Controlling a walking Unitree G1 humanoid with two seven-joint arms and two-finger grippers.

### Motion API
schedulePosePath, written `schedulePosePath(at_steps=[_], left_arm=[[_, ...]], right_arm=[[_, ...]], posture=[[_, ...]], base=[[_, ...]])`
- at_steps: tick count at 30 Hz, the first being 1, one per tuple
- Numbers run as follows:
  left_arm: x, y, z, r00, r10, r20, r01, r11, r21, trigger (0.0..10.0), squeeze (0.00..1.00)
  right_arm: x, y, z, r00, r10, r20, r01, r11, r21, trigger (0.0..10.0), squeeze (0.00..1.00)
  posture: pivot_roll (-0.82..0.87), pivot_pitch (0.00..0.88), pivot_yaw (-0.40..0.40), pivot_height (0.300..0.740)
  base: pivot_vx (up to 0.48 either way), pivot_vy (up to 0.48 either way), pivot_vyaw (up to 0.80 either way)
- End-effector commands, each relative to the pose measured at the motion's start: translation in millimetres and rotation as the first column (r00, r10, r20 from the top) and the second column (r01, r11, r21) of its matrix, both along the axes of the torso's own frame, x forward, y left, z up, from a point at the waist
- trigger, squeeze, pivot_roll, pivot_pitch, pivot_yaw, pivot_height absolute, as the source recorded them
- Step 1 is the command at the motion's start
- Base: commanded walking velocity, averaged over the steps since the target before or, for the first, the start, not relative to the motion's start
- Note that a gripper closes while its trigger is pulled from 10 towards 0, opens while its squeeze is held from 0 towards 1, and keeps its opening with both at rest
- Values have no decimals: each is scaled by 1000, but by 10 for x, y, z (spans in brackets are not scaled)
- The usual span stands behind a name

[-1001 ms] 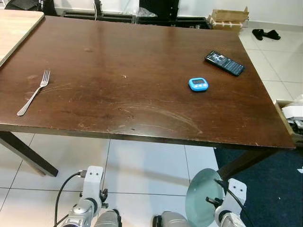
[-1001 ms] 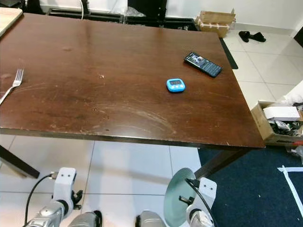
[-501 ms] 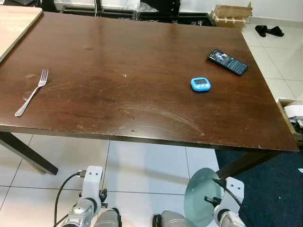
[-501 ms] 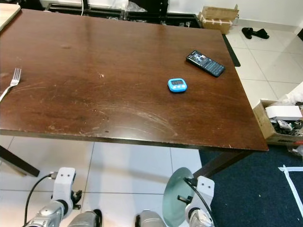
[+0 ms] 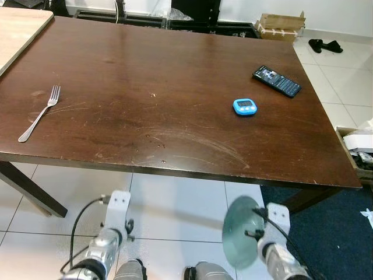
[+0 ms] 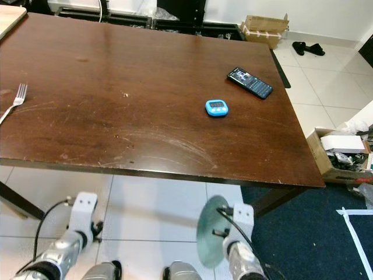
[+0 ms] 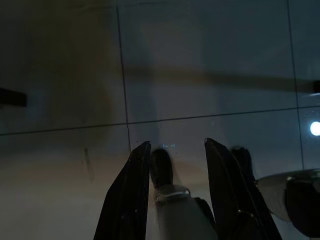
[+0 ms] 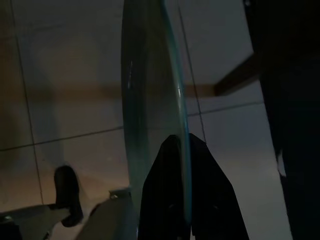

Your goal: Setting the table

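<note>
Head views show a dark wooden table (image 5: 175, 76) carrying a fork (image 5: 39, 113) near its left edge, a blue timer (image 5: 244, 106) and a phone (image 5: 277, 80) toward the right, while below its front edge the right arm holds a glass plate (image 5: 238, 233) on edge over the tiled floor (image 5: 175, 198). Left wrist view: the left gripper (image 7: 176, 150) hangs with its fingers apart, gripping nothing. Right wrist view: the right gripper (image 8: 181, 142) has its fingers pinched on the plate's rim.
</note>
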State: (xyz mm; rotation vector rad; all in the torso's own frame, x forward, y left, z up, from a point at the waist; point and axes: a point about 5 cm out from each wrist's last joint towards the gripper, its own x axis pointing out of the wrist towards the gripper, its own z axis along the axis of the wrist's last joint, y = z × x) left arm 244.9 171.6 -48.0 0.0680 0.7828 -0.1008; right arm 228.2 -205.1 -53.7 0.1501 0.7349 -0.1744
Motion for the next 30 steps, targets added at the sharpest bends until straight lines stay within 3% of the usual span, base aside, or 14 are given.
schedulePosePath(at_steps=[1, 6, 9, 16, 22, 30], left_arm=[[-118, 6, -83, 999, 15, -41, -16, 1000, -14, 10000, 0], [-193, 49, -127, 992, 115, -54, -118, 991, -59, 10000, 0], [-212, 59, -141, 989, 133, -67, -137, 988, -63, 10000, 0], [-303, 90, -177, 998, 29, -63, -31, 999, -19, 10000, 0], [-354, 103, -214, 994, 33, -102, -33, 999, 4, 10000, 0], [-357, 92, -210, 996, 37, -83, -37, 999, -2, 10000, 0]], right_arm=[[-57, -16, -29, 1000, -27, 1, 27, 1000, 4, 10000, 0], [-84, -49, -24, 994, -101, 44, 100, 994, 32, 10000, 0], [-118, -47, -45, 995, -90, 36, 88, 995, 37, 10000, 0], [-294, -81, -128, 995, -103, 15, 103, 994, 30, 10000, 0], [-419, -99, -186, 995, -98, -14, 98, 995, 10, 10000, 0], [-497, -105, -224, 990, -135, -33, 135, 991, 10, 10000, 0]], posture=[[59, 56, -21, 740], [56, 47, -14, 740], [57, 44, -11, 740], [44, 68, 11, 740], [31, 87, 18, 740], [37, 98, 27, 740]], base=[[0, 0, 0], [0, 0, 0], [0, 0, 0], [0, 0, 0], [0, 0, 0], [0, 0, 0]])
